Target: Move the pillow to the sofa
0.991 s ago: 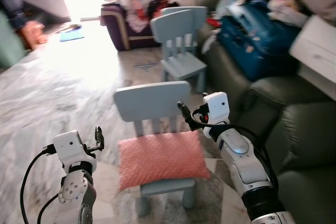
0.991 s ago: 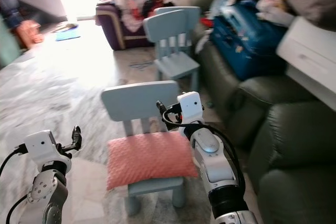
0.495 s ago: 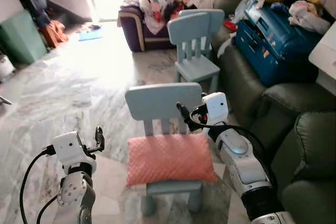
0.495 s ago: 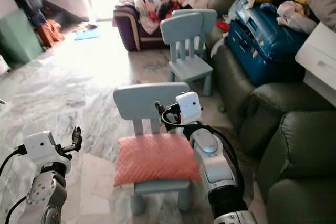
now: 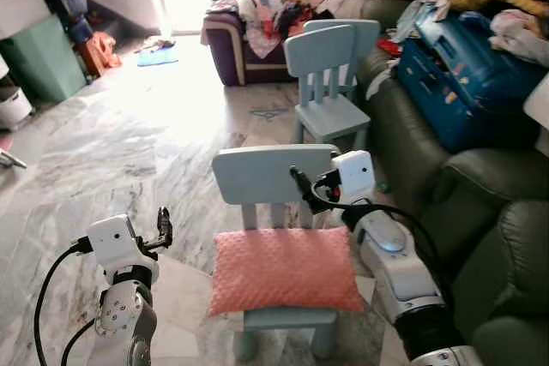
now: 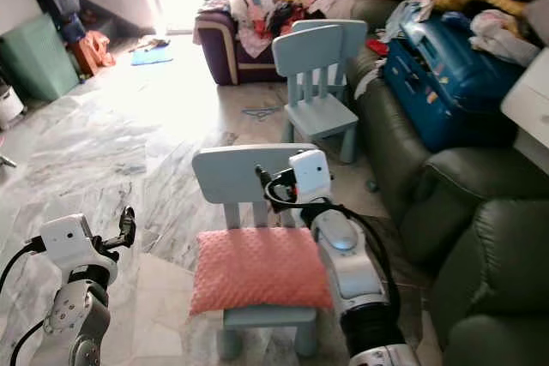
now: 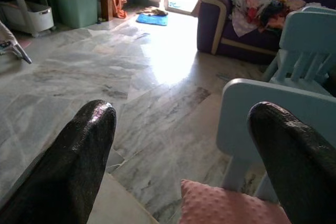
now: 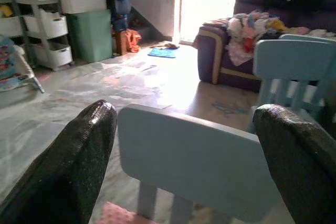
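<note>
Your right gripper sits up by the backrest of the near blue chair, fingers spread wide w/ nothing between them; in the right wrist view the two black fingers frame that backrest from either side, not touching it. Your left gripper is held out over the marble floor, left of the chair, fingers also wide apart & empty; its wrist view looks past them at a corner of the pillow.

You've got the pink pillow lying flat on the near chair's seat, overhanging the seat sides a bit, just below the right arm. Neither gripper touches it.

Dark green sofa is on your right, just beside the chair; its far cushions carry a blue suitcase & piled cloth. A 2nd blue chair stands further on, near a purple couch heaped w/ clothes. Green bin & white drawers along the far left wall
</note>
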### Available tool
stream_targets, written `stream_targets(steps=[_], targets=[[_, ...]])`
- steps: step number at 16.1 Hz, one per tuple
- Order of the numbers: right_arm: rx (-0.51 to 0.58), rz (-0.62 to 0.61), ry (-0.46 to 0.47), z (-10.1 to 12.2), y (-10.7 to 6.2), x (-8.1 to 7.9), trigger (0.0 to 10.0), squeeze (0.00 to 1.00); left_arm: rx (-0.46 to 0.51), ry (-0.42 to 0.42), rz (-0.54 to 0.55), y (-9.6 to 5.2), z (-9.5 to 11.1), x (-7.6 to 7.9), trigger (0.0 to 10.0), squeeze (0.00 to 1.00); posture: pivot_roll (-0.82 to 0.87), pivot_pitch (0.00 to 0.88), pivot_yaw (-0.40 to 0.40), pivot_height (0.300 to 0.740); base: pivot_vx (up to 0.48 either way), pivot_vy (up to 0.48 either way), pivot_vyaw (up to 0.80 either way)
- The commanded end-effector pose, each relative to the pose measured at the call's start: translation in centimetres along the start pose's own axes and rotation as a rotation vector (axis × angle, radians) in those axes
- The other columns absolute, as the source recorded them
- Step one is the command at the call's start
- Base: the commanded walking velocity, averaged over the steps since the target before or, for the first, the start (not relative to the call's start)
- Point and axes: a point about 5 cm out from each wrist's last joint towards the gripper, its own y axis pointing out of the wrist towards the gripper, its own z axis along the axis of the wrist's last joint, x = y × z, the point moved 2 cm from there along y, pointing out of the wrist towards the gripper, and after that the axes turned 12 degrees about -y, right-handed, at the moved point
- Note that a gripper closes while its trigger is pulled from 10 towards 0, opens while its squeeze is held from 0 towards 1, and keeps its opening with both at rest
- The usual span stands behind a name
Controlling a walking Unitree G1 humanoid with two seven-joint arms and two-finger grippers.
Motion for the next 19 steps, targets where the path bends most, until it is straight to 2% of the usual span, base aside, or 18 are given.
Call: stream_targets(steps=[1, 9, 19], targets=[[0.012, 0.009, -0.011, 0.4, 0.3, -0.1, 10.0, 0.00, 0.018, 0.002, -0.002, 0.0, 0.5, 0.0, 10.0, 0.00, -0.19, 0.000, 0.079, 0.740, 0.480, 0.000, 0.00], [0.010, 0.009, -0.009, 0.4, 0.3, -0.2, 10.0, 0.00, 0.002, 0.011, 0.010, 0.0, 0.2, -0.1, 10.0, 0.00, -0.19, 0.000, 0.080, 0.740, 0.460, 0.000, 0.00], [0.009, 0.015, -0.005, 0.3, 0.2, -0.2, 10.0, 0.00, -0.037, -0.017, 0.041, 0.0, -0.6, -0.1, 10.0, 0.00, -0.19, 0.000, 0.075, 0.740, 0.000, 0.000, 0.00]])
